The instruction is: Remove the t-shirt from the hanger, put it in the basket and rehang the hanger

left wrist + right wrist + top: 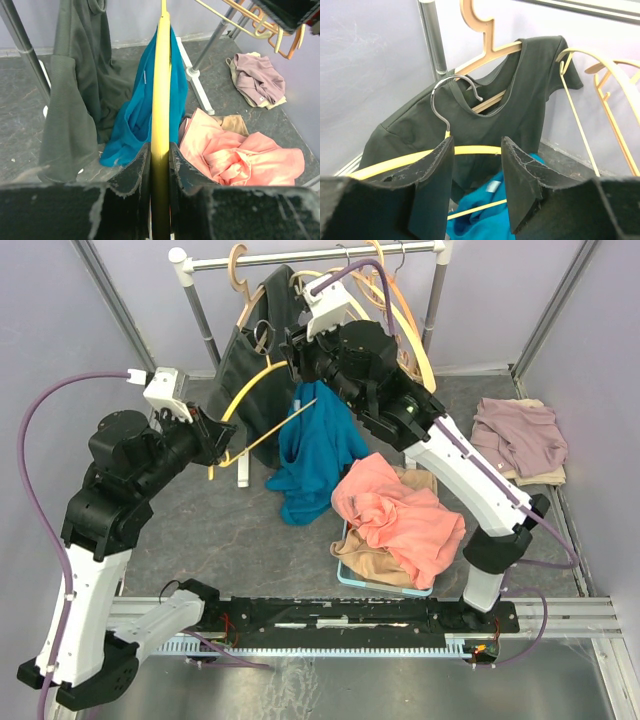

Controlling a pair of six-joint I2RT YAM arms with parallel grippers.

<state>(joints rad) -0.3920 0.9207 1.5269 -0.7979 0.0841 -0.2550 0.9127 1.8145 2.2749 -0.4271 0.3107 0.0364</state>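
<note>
Teal t-shirt (315,445) hangs off the yellow hanger (254,386) pinched by left tool (160,155); right tool (477,150) gapes.

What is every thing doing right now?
left gripper: shut on the yellow hanger
right gripper: open
teal t-shirt: draped over the hanger, not off yet
dark shirt: hanging up
pink shirt: crumpled in a heap
mauve shirt: crumpled
</note>
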